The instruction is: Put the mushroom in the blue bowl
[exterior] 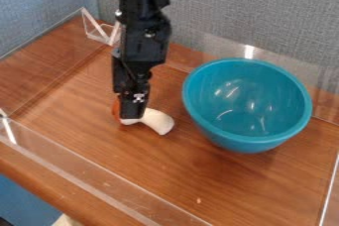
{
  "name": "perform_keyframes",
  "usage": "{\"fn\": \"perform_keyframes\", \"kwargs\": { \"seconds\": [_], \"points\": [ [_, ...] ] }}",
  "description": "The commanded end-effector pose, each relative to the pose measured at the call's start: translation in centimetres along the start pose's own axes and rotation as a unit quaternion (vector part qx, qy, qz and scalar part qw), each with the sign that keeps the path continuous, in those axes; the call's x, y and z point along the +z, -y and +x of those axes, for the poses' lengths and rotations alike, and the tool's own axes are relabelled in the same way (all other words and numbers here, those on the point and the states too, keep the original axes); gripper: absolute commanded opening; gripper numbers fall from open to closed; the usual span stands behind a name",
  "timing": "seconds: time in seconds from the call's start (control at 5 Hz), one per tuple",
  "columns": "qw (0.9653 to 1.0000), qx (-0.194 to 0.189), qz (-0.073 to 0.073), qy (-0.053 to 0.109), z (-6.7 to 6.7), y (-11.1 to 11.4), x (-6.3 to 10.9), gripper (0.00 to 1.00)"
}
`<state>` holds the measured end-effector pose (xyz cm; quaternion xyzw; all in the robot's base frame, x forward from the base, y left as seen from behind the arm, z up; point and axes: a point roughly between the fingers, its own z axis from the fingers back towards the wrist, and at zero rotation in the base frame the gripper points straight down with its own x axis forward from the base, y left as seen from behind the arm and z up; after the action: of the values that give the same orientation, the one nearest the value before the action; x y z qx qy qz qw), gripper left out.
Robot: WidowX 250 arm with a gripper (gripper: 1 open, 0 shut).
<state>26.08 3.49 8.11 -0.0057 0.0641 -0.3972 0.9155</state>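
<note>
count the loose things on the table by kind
mushroom: 1
bowl: 1
total: 2

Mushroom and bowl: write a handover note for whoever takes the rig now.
Gripper: open, down at the mushroom, partly hiding the cap; no grip to be seen.
Mushroom: lying on its side on the wooden table, stem toward the bowl.
Blue bowl: upright, right of the mushroom in the picture.
Done: gripper brought to the mushroom.
Left: grasp it, lift, release it in the bowl.
</note>
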Motion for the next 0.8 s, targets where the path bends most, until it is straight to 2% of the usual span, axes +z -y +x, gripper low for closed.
{"fn": "perform_keyframes", "kwargs": {
  "seconds": [0.0, 0.6],
  "points": [
    [0.9995, -0.008, 0.025, 0.019, -0.2, -0.7, 0.3, 1.00],
    [0.9979, -0.037, 0.040, 0.036, 0.3, -1.4, -1.5, 1.00]
  ]
}}
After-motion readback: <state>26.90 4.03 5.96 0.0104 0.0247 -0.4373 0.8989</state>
